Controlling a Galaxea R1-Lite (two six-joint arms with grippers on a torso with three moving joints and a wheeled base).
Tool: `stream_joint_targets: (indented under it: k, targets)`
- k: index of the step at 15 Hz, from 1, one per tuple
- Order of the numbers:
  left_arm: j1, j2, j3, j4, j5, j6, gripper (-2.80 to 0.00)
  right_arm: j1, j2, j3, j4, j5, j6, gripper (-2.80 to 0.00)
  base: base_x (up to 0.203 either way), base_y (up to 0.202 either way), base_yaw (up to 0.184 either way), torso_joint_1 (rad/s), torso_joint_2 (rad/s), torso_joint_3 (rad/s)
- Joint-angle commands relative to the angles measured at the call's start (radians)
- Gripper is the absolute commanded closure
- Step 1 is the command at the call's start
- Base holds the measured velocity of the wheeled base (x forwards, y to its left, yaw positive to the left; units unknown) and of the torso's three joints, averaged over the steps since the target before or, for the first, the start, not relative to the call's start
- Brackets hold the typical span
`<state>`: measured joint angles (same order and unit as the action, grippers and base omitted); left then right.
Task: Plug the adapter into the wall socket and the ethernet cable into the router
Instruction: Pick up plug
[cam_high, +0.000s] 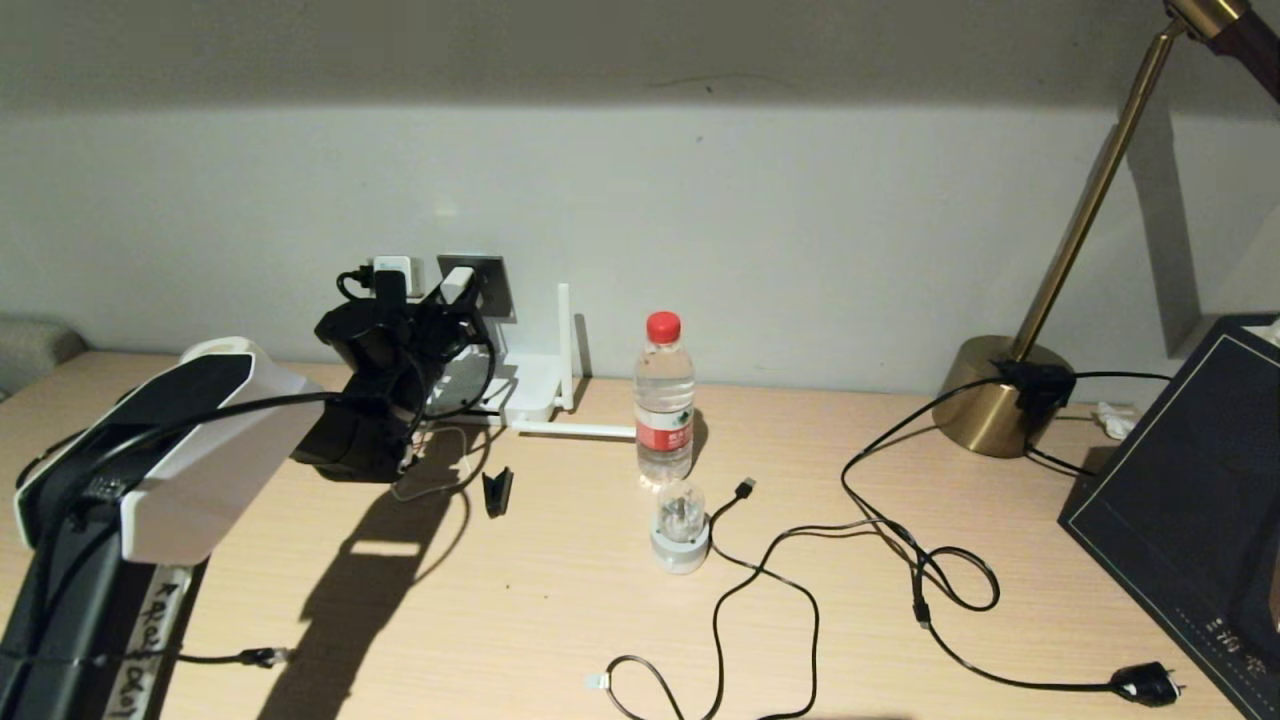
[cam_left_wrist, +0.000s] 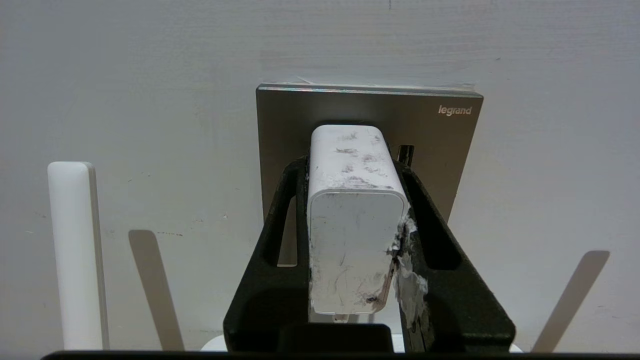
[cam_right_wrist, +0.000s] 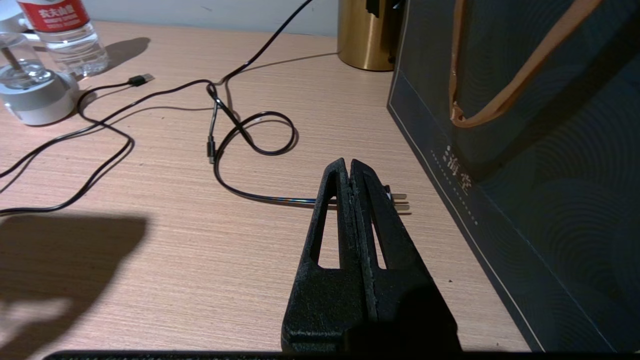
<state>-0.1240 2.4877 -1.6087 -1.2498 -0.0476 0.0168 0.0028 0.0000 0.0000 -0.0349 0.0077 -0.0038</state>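
My left gripper (cam_high: 448, 305) (cam_left_wrist: 351, 165) is shut on the adapter (cam_high: 457, 282) (cam_left_wrist: 356, 200), a scuffed white block. I hold it level, with its far end against the grey wall socket (cam_high: 490, 280) (cam_left_wrist: 370, 112); whether its pins are in the holes is hidden. The adapter's thin cord (cam_high: 440, 485) hangs down to the desk. The white router (cam_high: 530, 392) stands below the socket, one antenna (cam_left_wrist: 75, 250) upright. The ethernet cable's clear-tipped plug (cam_high: 598, 682) lies near the front edge. My right gripper (cam_right_wrist: 349, 162) is shut on nothing, low over the desk and out of the head view.
A water bottle (cam_high: 664, 400) and a round white-and-clear plug piece (cam_high: 680, 525) stand mid-desk. A USB-ended cable (cam_high: 745, 487) and a mains plug (cam_high: 1145, 685) (cam_right_wrist: 400, 200) lie to the right. A brass lamp (cam_high: 1000, 400) and a dark bag (cam_high: 1190, 500) (cam_right_wrist: 525, 150) fill the right side.
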Motion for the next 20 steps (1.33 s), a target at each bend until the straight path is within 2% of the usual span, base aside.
stream_joint_targets:
  k: [1, 5, 6, 20]
  targets:
    - [0.001, 0.004, 0.0, -0.005, -0.002, 0.0, 0.0, 0.0, 0.0, 0.011, 0.0, 0.0, -0.001, 0.0, 0.0, 0.0, 0.0, 0.0, 0.0, 0.0]
    - [0.0, 0.002, 0.001, -0.005, -0.003, 0.0, 0.0, 0.0, 0.0, 0.011, 0.0, 0.0, -0.001, 0.0, 0.0, 0.0, 0.0, 0.0, 0.0, 0.0]
    - [0.0, 0.002, 0.001, -0.005, -0.002, 0.0, -2.8, 0.0, 0.0, 0.011, 0.0, 0.0, -0.001, 0.0, 0.0, 0.0, 0.0, 0.0, 0.0, 0.0]
    - [0.001, -0.009, 0.03, -0.017, -0.002, 0.0, -2.8, 0.0, 0.0, 0.011, 0.0, 0.0, -0.001, 0.0, 0.0, 0.0, 0.0, 0.0, 0.0, 0.0]
